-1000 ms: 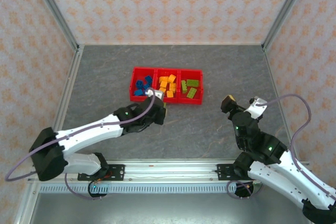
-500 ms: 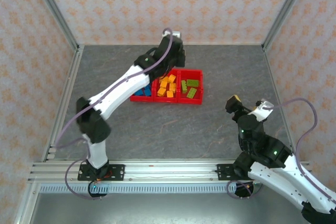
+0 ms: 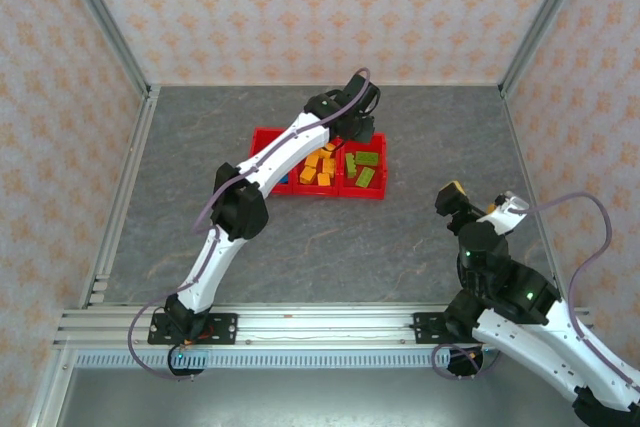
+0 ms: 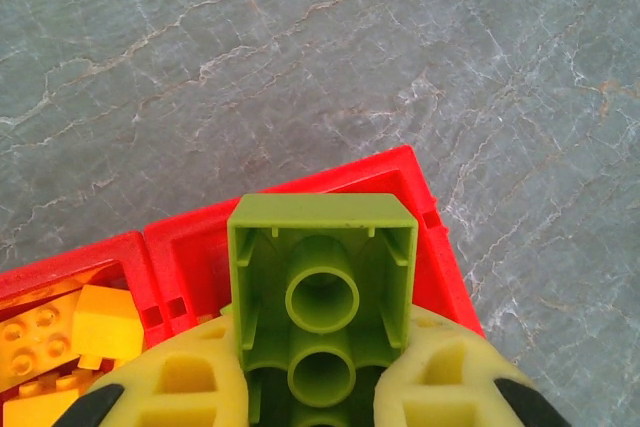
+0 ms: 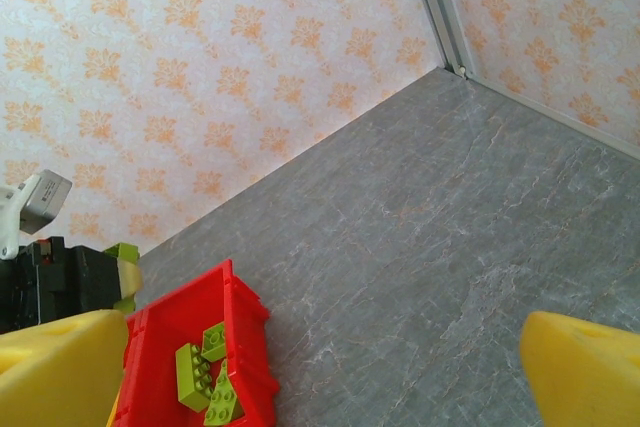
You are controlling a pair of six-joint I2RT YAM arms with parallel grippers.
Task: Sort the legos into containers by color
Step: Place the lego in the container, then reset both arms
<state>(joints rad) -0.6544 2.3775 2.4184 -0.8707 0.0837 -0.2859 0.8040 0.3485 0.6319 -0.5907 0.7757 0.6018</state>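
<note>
Left fingers (image 4: 180,387) pinch a lime green lego (image 4: 320,247) over the rightmost container (image 4: 440,247), where green legos (image 5: 205,377) belong; right fingers (image 5: 55,367), at 4 o'clock of it, stand spread, empty.

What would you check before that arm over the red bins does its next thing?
1. Green brick clamped in the left gripper: ok.
2. Brick over the right-hand bin, where green bricks lie: cannot tell; it hangs near the far corner.
3. Room left in that bin: ok.
4. Orange bricks in the middle bin, not the right-hand one: ok.
5. Right gripper open, away from the bins: ok.
</note>
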